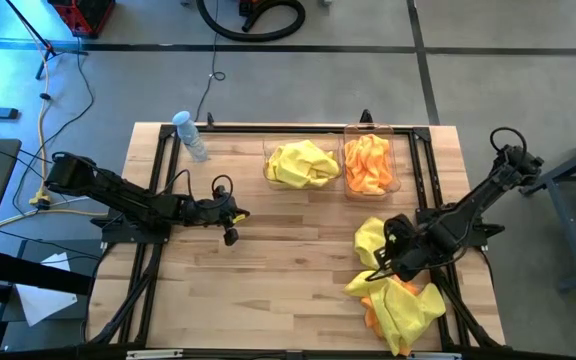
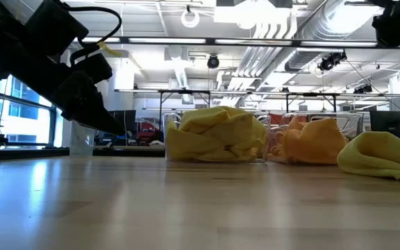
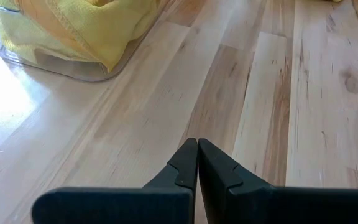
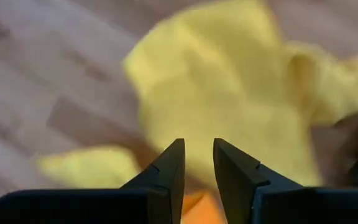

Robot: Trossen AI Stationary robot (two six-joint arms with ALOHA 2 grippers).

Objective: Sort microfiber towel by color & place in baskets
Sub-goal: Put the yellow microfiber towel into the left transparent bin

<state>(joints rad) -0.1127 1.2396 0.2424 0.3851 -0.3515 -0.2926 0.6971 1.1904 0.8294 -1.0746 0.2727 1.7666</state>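
1. Over the near-right pile of towels (image 1: 400,300) my right gripper (image 4: 196,163) hangs with its fingers a narrow gap apart and nothing visibly between them. My biggest worry: yellow and orange cloths lie tangled there, so a pinch could lift 2 colours at once and spoil the sort.
2. Next, a shallow bite on a loose fold could slip during the carry and drop the yellow towel (image 4: 229,93) short of the baskets.
3. Both baskets at the far edge already sit heaped: the yellow basket (image 1: 302,164) on the left, the orange basket (image 1: 369,165) touching it on the right. I judge that a sloppy release could drape cloth over the shared rim.
4. My left gripper (image 3: 197,165) waits at mid-left, fingers pressed together, empty.
5. Each towel looks soft, rumpled and floppy.
6. A small bottle (image 1: 190,135) stands far-left, well apart.
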